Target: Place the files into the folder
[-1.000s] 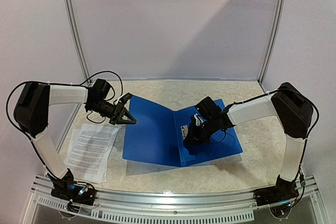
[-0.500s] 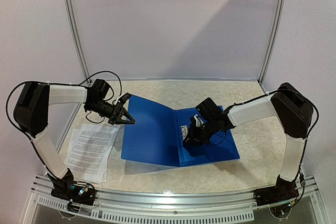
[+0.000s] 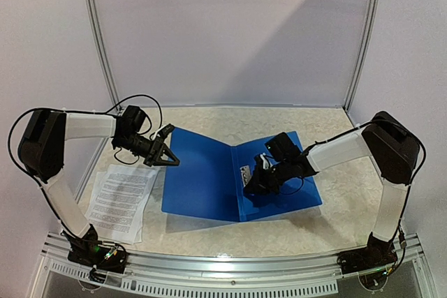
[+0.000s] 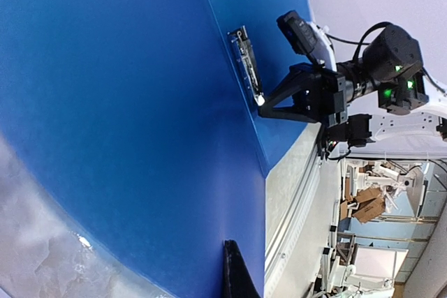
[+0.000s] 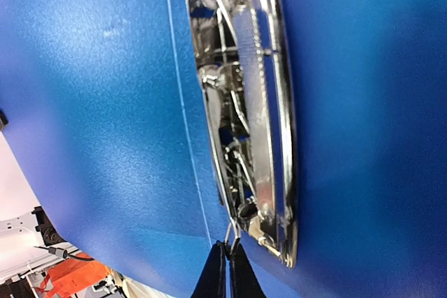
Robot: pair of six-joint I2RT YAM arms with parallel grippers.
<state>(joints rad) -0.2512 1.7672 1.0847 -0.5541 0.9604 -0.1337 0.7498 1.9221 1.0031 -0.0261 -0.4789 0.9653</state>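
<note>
From above, the folder point(image 3: 202, 179) lies open, its left cover raised off the table point(image 3: 342, 200). The left gripper point(image 3: 170, 155), jaws pressed together, appears to pinch that cover's far left edge. The files point(image 3: 120, 199) lie flat just left of the folder. The right gripper point(image 3: 248, 183) sits at the folder's spine.

The left wrist view shows one finger against the blue cover, the other hidden behind it. That grip should hold steady.

In the right wrist view the closed fingertips nip the wire end of the metal clip point(image 5: 251, 116). Lifting it away from the spine slowly should stop the thin wire slipping out.
</note>
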